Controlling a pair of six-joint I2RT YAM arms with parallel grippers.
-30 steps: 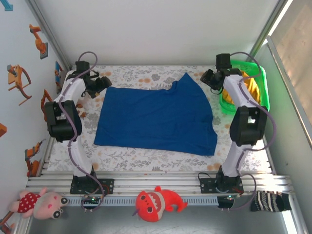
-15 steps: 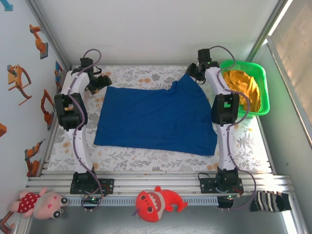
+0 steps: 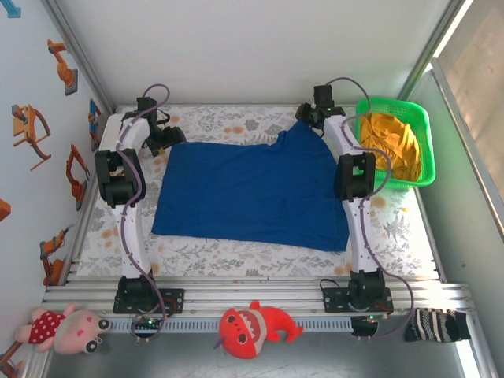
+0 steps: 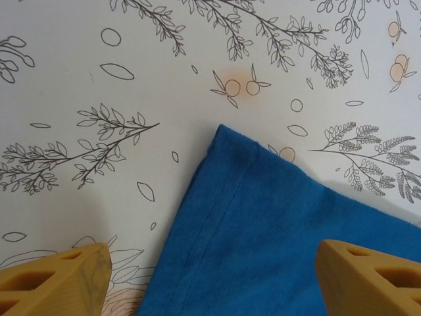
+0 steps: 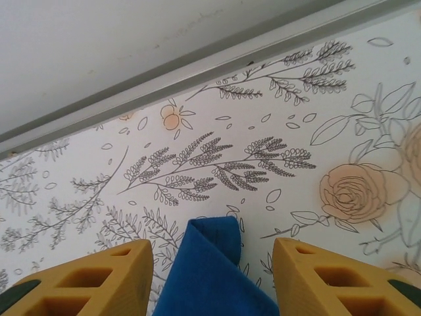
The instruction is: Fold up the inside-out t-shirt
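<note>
- We are looking at the inside-out t-shirt (image 3: 252, 193) lying spread flat in the middle of the table (image 3: 228, 122).
- We are holding the left gripper (image 4: 210, 280) spread wide above the shirt's far-left corner. The right gripper (image 5: 210, 270) is parted around the raised far-right tip, and neither is pinching cloth.
- We are risking a missed or slipping pinch on the right, we judge: that tip is narrow and doubled over, so closing off-centre could let it escape.
- Since a second ago, the right arm has been swinging in from beside the green basket (image 3: 396, 101) to that corner. The left is edging nearer, and the shirt is lying unmoved.

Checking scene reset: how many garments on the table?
2: blue t-shirt spread flat, centre; orange-yellow garment in the green basket, far right. More may hide beneath it.
</note>
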